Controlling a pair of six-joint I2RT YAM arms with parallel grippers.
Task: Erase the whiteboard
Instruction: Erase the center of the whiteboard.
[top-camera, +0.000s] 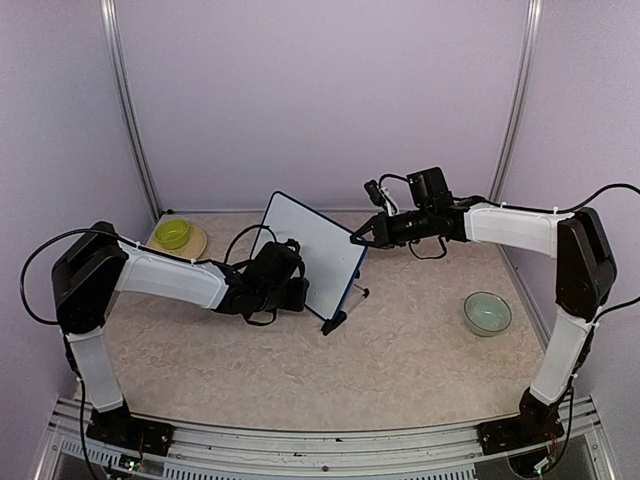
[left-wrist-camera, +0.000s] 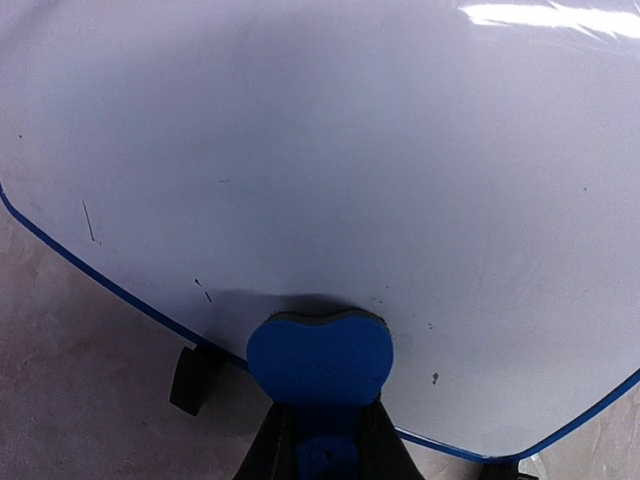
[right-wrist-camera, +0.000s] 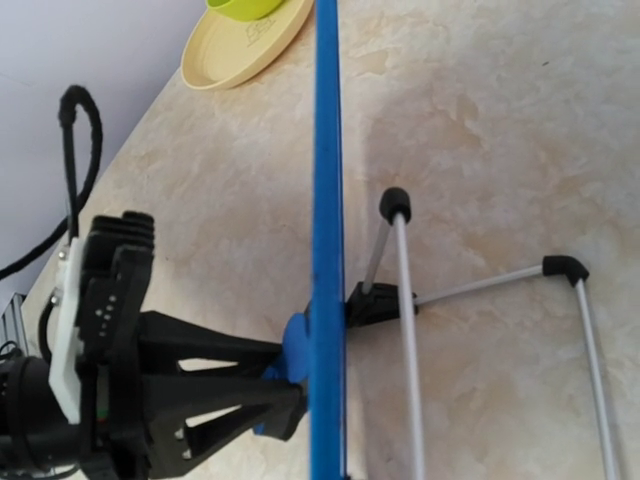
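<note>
Top: whiteboard (top-camera: 318, 250) is stood tilted mid-worktop (top-camera: 400, 350); right claw (top-camera: 357, 240) is closed, touching its 2 o'clock edge.
Left wrist: blue eraser (left-wrist-camera: 320, 355) is gripped by left claw (left-wrist-camera: 325, 450), pressed at whiteboard's 6 o'clock.
Right wrist: own fingers are cut off; whiteboard is seen edge-on.

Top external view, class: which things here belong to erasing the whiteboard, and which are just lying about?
Belong: whiteboard; blue eraser, held by the left gripper against the board.
Lying about: green bowl on a yellow plate; pale green bowl.
</note>
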